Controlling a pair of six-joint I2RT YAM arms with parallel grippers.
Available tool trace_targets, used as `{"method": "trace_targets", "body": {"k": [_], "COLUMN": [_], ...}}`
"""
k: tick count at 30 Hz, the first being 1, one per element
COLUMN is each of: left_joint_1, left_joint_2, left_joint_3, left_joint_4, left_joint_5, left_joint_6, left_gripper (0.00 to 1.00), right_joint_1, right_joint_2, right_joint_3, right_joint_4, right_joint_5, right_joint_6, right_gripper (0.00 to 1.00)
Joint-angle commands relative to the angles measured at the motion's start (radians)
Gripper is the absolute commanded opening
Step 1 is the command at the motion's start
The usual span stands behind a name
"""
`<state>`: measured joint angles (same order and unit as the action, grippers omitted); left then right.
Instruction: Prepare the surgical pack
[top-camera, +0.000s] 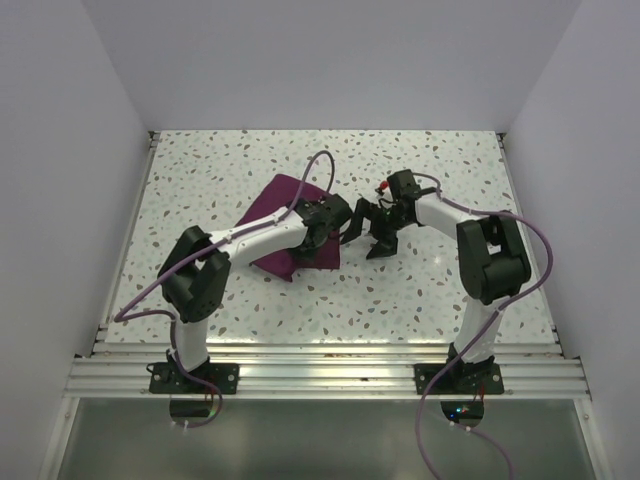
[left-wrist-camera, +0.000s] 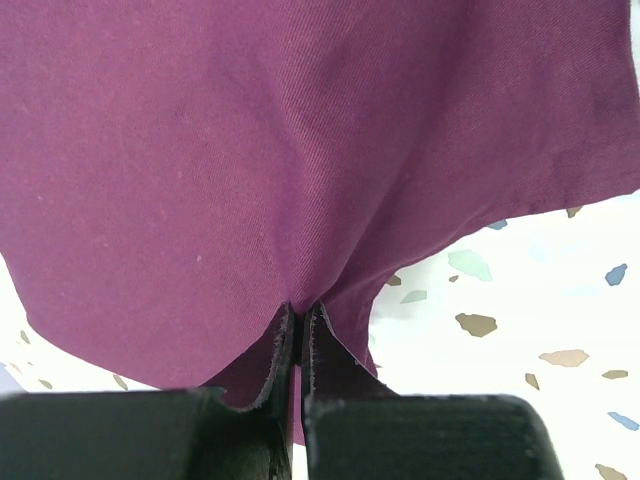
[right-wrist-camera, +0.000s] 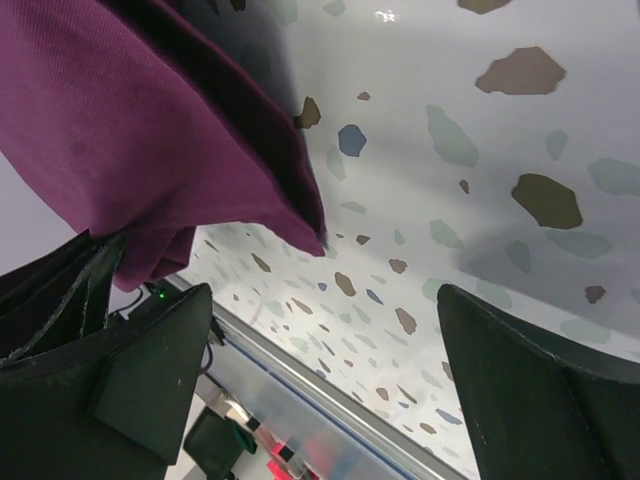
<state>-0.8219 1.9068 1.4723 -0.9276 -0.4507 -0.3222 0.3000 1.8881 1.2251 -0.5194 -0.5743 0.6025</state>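
The surgical pack is a dark maroon-purple cloth drape, folded on the speckled table left of centre. My left gripper is at its right edge, shut on a pinch of the cloth; in the left wrist view the drape fills most of the frame and bunches between the fingertips. My right gripper is open and empty just right of the drape, close to the left gripper. In the right wrist view the drape's edge hangs at upper left beside the open fingers.
The speckled table is walled by white panels on three sides. An aluminium rail runs along the near edge by the arm bases. Purple cables loop off both arms.
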Motion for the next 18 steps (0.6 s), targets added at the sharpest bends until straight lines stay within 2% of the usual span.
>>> {"method": "trace_targets", "body": {"k": [1, 5, 12, 15, 16, 18], "left_joint_1": [0.015, 0.017, 0.017, 0.017, 0.017, 0.017], "left_joint_2": [-0.054, -0.072, -0.089, -0.097, -0.097, -0.101], "left_joint_3": [0.059, 0.074, 0.088, 0.083, 0.083, 0.079], "left_joint_4": [0.004, -0.002, -0.004, 0.004, 0.007, 0.009], "left_joint_5": [-0.023, -0.031, -0.025, -0.026, -0.026, -0.025], "left_joint_6": [-0.008, -0.009, -0.005, -0.003, 0.0, 0.002], "left_gripper": [0.0, 0.0, 0.0, 0.0, 0.0, 0.0], "right_joint_1": [0.024, 0.044, 0.071, 0.082, 0.088, 0.096], "right_joint_2": [0.014, 0.034, 0.081, 0.108, 0.114, 0.134], "right_joint_3": [0.056, 0.079, 0.111, 0.128, 0.129, 0.136], "right_joint_4": [0.018, 0.041, 0.151, 0.199, 0.212, 0.249], "right_joint_5": [-0.036, -0.058, -0.124, -0.147, -0.159, -0.173], "right_joint_6": [0.022, 0.049, 0.163, 0.218, 0.23, 0.267], "right_gripper": [0.99, 0.98, 0.89, 0.81, 0.74, 0.66]}}
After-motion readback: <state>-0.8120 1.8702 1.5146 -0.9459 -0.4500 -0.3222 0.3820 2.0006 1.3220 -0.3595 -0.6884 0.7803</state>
